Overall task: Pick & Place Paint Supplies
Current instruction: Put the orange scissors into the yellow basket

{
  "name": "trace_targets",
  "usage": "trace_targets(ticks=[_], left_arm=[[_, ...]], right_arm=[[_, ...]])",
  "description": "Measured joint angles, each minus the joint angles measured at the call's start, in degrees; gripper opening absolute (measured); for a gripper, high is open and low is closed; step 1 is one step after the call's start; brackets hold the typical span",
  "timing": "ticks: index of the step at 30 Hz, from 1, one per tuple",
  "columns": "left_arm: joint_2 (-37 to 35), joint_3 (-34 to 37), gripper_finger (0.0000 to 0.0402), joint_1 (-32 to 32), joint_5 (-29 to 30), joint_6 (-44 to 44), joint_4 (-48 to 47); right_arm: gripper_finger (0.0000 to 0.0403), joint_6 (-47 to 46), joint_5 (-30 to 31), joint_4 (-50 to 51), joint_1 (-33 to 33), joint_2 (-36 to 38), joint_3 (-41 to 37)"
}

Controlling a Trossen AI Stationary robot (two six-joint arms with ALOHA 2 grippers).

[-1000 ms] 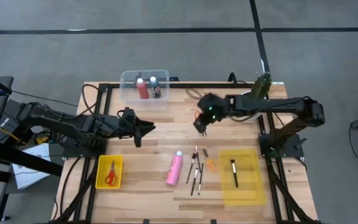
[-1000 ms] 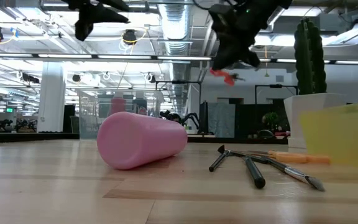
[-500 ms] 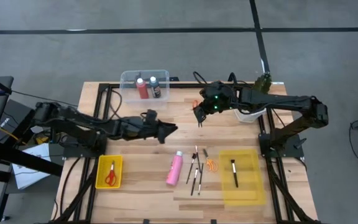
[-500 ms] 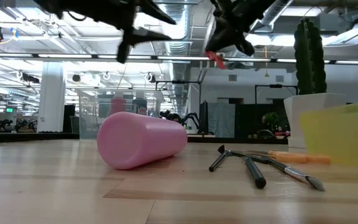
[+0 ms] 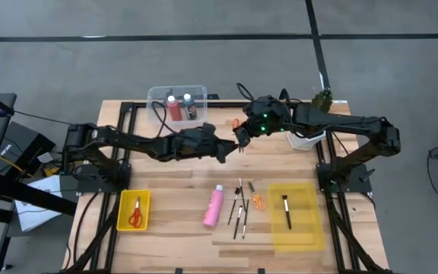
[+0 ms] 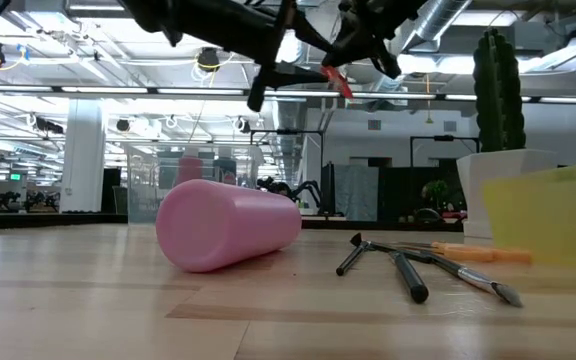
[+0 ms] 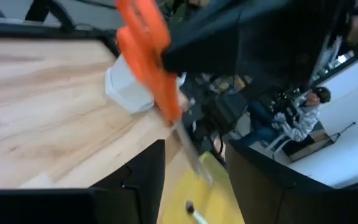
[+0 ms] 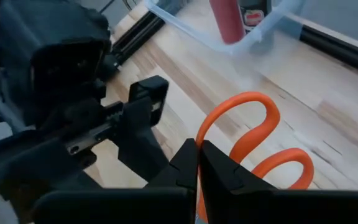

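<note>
In the high view my right gripper [image 5: 239,139] hangs above the table's far middle, shut on orange-handled scissors [image 8: 253,137]. My left gripper [image 5: 230,152] reaches in from the left, right beside it. It is open, with a finger [image 7: 143,180] on either side of the scissors' blade [image 7: 194,158] and apart from it. A pink bottle [image 5: 214,205] lies on its side near several thin brushes [image 5: 238,209]. A red bottle [image 5: 174,108] and a dark bottle [image 5: 190,106] stand in a clear bin [image 5: 158,114]. My right gripper pinches the scissors between its two shut fingers [image 8: 219,171], on the orange handle part [image 8: 199,202] just behind the two loops; the fingers hide the exact spot. The scissors are lifted clear of the table, and the blade [image 7: 194,158] slants down below the hold.
A yellow tray [image 5: 306,228] at the near right holds one brush [image 5: 287,211]. A small orange thing [image 5: 258,202] lies beside it. A small yellow tray [image 5: 123,221] at the near left holds red scissors [image 5: 135,213]. A plant [image 5: 322,103] in a white pot [image 5: 303,141] stands at the far right.
My left gripper has swept from the table's left to its middle, up to the right gripper, and its fingers now stand around the scissors' blade. My right gripper has risen a little with the scissors and drifted toward the far edge.
</note>
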State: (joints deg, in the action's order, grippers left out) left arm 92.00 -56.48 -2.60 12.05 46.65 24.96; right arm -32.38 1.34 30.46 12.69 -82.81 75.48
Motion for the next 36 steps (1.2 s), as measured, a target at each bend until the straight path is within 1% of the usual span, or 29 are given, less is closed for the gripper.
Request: trace_targets(ticks=[6,14,18,22,25,31,36], left_arm=[[2.0,-2.3,0.0159,-0.8,-1.6,-0.1,-0.9],[1.9,-2.3,0.0159,-0.8,-1.9,0.1,-2.1],[1.9,-2.3,0.0159,-0.8,-3.5,0.1,-2.0],[1.9,-2.3,0.0159,-0.8,-5.9,-0.6,-2.0],[1.9,-2.3,0.0159,-0.8,-6.5,-1.2,-2.0],[1.9,-2.3,0.0159,-0.8,-6.6,-1.3,-2.1],[1.9,-2.3,0.0159,-1.1,-6.4,-1.3,-3.1]], right_arm=[[0.0000,0.0,0.1,0.0,0.0,-0.1,0.0],[0.0000,1.3,0.2,0.1,0.0,-0.1,0.0],[0.0000,2.5,-0.1,-0.7,-0.4,-0.1,0.0],[0.0000,3.3,-1.7,-1.0,-0.9,-0.1,0.0],[0.0000,4.4,-2.7,-1.3,-1.1,-0.1,-0.1],[0.0000,5.6,-4.9,-1.7,-1.1,-0.1,-0.1],[0.0000,7.0,-8.8,-3.8,-1.8,-0.1,-0.1]])
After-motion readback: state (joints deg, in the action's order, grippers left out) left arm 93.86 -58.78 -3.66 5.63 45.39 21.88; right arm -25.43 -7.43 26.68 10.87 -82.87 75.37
